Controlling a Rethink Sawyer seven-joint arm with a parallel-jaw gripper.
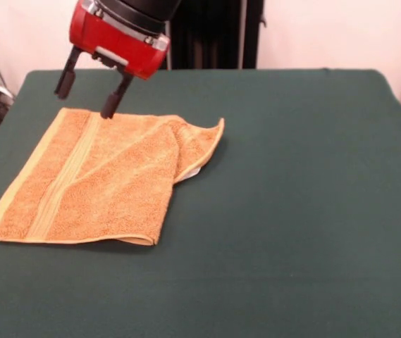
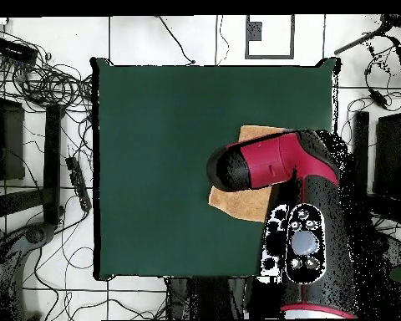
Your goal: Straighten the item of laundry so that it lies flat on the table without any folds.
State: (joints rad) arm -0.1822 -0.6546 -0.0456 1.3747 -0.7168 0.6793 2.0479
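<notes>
The golden-orange towel (image 1: 94, 179) lies on the left part of the green table (image 1: 292, 176) in the front view. Its right side is folded over onto itself, with a raised corner at the far right and a bit of white tag showing under the fold. A flat woven band runs along its left side. My gripper (image 1: 87, 95) hangs open and empty above the towel's far left edge; both fingertips are well above the cloth. In the overhead view the arm (image 2: 266, 163) covers most of the towel (image 2: 254, 134) and hides the gripper.
Cables and stands (image 2: 45, 84) lie on the floor around the table (image 2: 170, 167). The robot's pedestal (image 2: 308, 242) stands at the table's side in the overhead view.
</notes>
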